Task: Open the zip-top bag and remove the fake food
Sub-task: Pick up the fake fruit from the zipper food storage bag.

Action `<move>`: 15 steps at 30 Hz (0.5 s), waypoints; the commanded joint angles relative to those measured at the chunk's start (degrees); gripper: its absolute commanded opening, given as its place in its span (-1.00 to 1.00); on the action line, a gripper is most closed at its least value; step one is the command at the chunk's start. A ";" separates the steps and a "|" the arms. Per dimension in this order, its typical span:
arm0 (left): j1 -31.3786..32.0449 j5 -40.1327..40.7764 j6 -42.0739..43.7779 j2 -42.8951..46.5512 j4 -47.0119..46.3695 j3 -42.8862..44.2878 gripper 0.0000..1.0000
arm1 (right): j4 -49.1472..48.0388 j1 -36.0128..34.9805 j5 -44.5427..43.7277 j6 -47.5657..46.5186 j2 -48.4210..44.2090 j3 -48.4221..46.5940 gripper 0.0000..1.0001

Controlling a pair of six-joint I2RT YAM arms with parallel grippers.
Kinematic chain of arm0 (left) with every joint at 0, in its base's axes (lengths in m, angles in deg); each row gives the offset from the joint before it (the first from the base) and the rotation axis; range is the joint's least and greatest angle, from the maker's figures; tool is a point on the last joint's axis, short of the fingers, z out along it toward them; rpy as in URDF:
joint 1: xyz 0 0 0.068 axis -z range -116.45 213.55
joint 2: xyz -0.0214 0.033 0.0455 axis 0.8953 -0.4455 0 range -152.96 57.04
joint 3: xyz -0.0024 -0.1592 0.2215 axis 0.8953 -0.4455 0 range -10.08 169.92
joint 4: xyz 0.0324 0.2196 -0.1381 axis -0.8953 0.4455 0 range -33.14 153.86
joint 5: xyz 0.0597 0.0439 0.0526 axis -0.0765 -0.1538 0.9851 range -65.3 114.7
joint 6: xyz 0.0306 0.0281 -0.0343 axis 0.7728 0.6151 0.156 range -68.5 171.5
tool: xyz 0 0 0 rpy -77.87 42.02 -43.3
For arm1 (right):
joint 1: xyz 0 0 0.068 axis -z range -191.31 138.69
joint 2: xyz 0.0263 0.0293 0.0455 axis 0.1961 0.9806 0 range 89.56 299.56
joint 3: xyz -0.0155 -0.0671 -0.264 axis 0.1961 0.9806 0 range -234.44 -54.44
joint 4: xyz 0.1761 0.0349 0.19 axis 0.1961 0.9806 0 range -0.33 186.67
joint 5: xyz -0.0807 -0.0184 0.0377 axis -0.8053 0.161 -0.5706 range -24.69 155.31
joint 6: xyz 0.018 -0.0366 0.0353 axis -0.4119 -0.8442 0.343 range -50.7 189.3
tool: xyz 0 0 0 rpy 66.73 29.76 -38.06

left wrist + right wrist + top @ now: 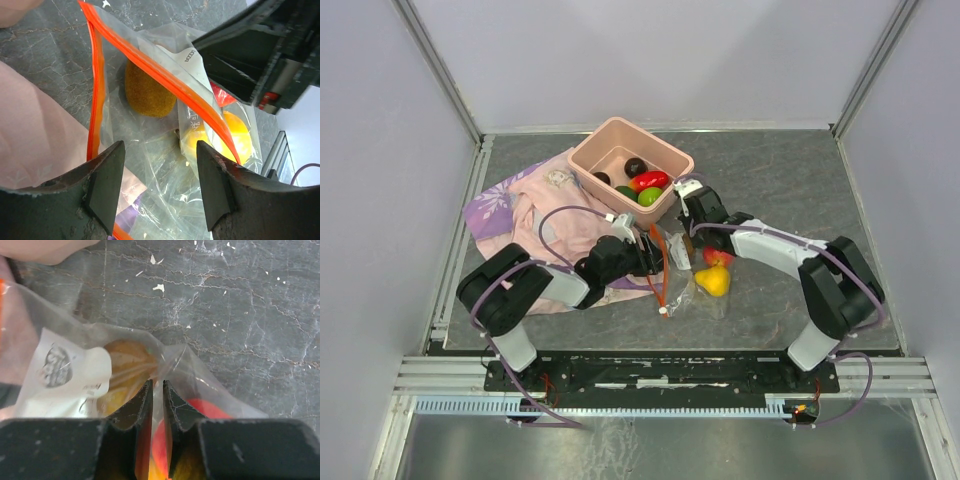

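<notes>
Left tool [160, 185] is hanging low over the desk [50, 55], with its two fingers standing wide apart and nothing between them. From here I am looking straight into the mouth of the zip-top bag [150, 155]. The orange zip strip [165, 80] is splitting into two lines that are spreading away from each other, so the mouth is lying open toward this tool. The fake food [713, 278] is sitting inside the bag, on the right tool's side of the strip. The brown piece [149, 90] is lying nearest, just past the strip and right ahead of my open fingers. Its long way is pointing mostly away from the tool, so I am thinking its thin side is going to fit between the fingers. The yellow piece [232, 137] is lying deeper in, partly under a white label. The right tool [158, 432] is pressing its fingers nearly together. It looks to be pinching a fold of the clear plastic above the yellow piece and the red piece [210, 410], holding the bag in place. So I am judging the left arm to be the one to reach in, going straight ahead through the mouth.
</notes>
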 commanded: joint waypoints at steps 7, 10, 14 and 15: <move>-0.36 -2.64 3.97 -2.12 -2.82 2.76 0.32 | -0.32 0.02 -0.48 -9.51 7.26 -7.87 -0.55; -0.63 -2.58 4.46 -2.00 -2.58 2.79 0.32 | -2.40 0.03 7.27 -11.55 8.31 -7.47 -0.53; -0.90 -1.96 4.94 -1.35 -0.71 2.76 0.34 | -2.32 0.02 14.61 -11.18 9.66 -7.44 -0.55; -0.91 -1.48 4.99 -1.06 -0.14 2.64 0.35 | -2.67 -0.02 16.53 -10.75 9.73 -7.01 -0.55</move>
